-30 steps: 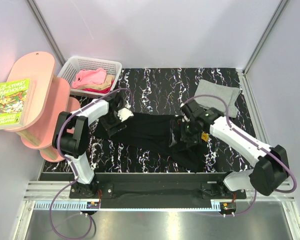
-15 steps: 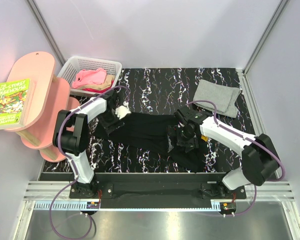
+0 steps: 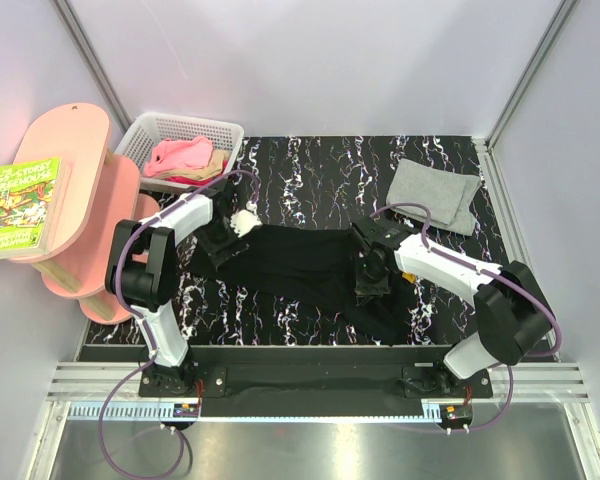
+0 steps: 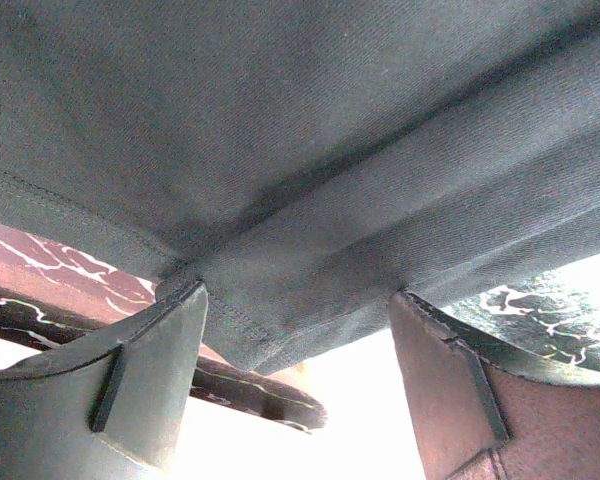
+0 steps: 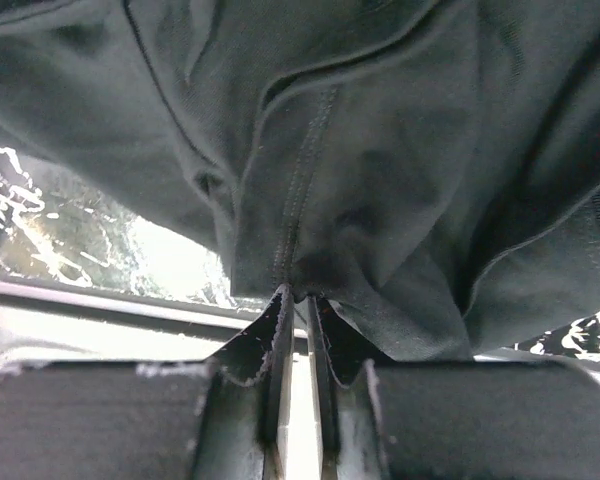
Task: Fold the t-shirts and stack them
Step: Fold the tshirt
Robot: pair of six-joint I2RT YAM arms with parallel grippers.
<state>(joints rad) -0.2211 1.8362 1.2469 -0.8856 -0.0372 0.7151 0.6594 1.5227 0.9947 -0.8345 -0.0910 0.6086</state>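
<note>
The black t-shirt (image 3: 290, 262) lies spread and rumpled across the middle of the marbled table (image 3: 310, 165). My left gripper (image 3: 225, 238) is at its back left corner. In the left wrist view the gripper (image 4: 298, 295) is open, and the hem of the black t-shirt (image 4: 310, 150) hangs between its wide-apart fingers without being pinched. My right gripper (image 3: 368, 278) is on the shirt's right part. In the right wrist view the gripper (image 5: 300, 295) is shut on a seamed fold of the black t-shirt (image 5: 380, 150). A folded light grey t-shirt (image 3: 435, 195) lies at the back right.
A white basket (image 3: 152, 132) at the back left holds pink (image 3: 180, 155), tan and red t-shirts. A pink shelf unit (image 3: 75, 200) with a green book (image 3: 20, 205) stands off the table's left side. Walls close in the back and both sides.
My right gripper has moved down and closed from wide open onto a fold of the black shirt. My left gripper crept slightly back and stayed open.
</note>
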